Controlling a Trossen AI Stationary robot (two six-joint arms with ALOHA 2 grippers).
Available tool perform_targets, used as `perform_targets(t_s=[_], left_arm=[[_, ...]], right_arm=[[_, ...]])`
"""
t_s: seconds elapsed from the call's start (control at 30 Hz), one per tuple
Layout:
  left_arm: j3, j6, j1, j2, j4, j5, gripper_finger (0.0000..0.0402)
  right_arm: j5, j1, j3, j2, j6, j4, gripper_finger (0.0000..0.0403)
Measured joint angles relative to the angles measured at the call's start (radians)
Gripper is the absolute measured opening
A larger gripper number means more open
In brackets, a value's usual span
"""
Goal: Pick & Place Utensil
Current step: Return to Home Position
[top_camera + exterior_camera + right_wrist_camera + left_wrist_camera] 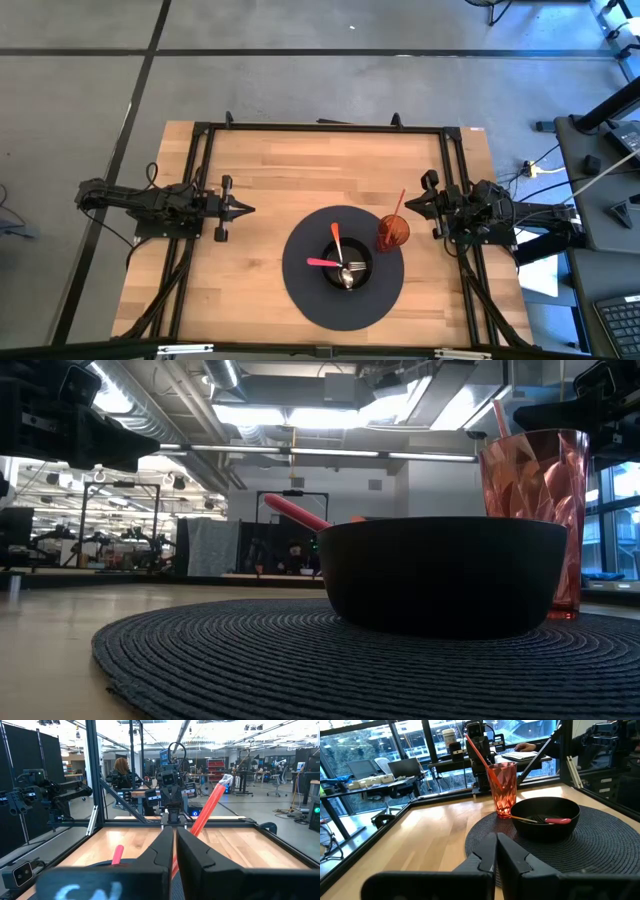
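A black bowl stands in the middle of a round dark woven placemat. In it lie a pink-handled utensil and an orange-handled utensil, their metal heads down in the bowl. The pink handle leans over the bowl's rim. A faceted red cup stands on the mat's right part with a red straw-like stick leaning in it. My left gripper is shut, left of the mat. My right gripper is shut, just right of the cup's stick.
A black metal frame runs around the light wooden table. Bare wood lies between the left gripper and the mat, and along the far side. A person shows in the room beyond the table.
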Motion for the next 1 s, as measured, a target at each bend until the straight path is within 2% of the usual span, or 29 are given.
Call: perform_targets(t_s=[1.0], left_arm=[[0.000, 0.000, 0.000, 0.000, 0.000, 0.000, 0.0006]], right_arm=[[0.000, 0.000, 0.000, 0.000, 0.000, 0.000, 0.0023]])
